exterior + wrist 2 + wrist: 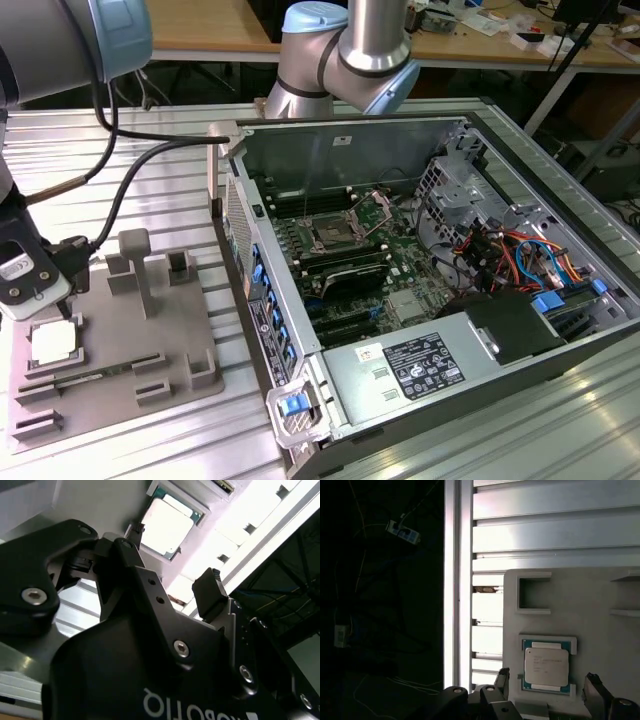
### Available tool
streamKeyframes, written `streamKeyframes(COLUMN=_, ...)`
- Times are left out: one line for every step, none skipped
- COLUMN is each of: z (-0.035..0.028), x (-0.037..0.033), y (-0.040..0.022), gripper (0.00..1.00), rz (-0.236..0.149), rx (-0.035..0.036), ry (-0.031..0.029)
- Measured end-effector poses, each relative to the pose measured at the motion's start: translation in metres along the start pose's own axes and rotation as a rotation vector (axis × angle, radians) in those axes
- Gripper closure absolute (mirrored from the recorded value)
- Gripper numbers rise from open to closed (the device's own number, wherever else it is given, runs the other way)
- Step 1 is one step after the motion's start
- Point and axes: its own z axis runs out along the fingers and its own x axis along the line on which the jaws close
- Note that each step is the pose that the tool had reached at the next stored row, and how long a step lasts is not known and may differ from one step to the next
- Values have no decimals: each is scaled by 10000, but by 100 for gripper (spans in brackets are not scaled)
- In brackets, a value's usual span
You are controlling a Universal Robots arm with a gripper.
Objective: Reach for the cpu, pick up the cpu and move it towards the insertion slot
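Hovering over the grey fixture (590,605), your gripper (548,676) had its jaws spread either side of the cpu (546,666), which lay flat in a recess, silvery top up, edges square with the fixture's.

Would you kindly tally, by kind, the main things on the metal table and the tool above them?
cpu: 1
insertion slot: 1
grey fixture plate: 1
open computer case: 1
tool, fingers apart: 1
Total: 5
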Motion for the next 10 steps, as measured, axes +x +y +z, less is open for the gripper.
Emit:
streamKeyframes(z=22, x=0, y=1, gripper=32, rz=0, rx=5, ry=-15)
streamKeyframes(z=30, x=1, y=1, gripper=32, rz=2, rx=6, ry=-32)
streamKeyframes(z=44, x=0, y=1, gripper=32, rz=2, rx=10, ry=-73)
streamKeyframes(z=55, x=0, y=2, gripper=32, rz=3, rx=13, ry=-115)
streamKeyframes(z=66, x=-1, y=2, gripper=32, rz=4, rx=13, ry=-139)
streamKeyframes(z=85, x=4, y=3, gripper=32, rz=6, rx=13, ry=-147)
streamKeyframes(z=101, x=7, y=3, gripper=32, rz=5, rx=14, ry=-145)
streamKeyframes(z=119, x=9, y=3, gripper=32, rz=4, rx=15, ry=-145)
streamKeyframes(z=140, x=9, y=3, gripper=32, rz=4, rx=15, ry=-146)
streamKeyframes(z=179, x=9, y=4, gripper=32, rz=5, rx=35, ry=-145)
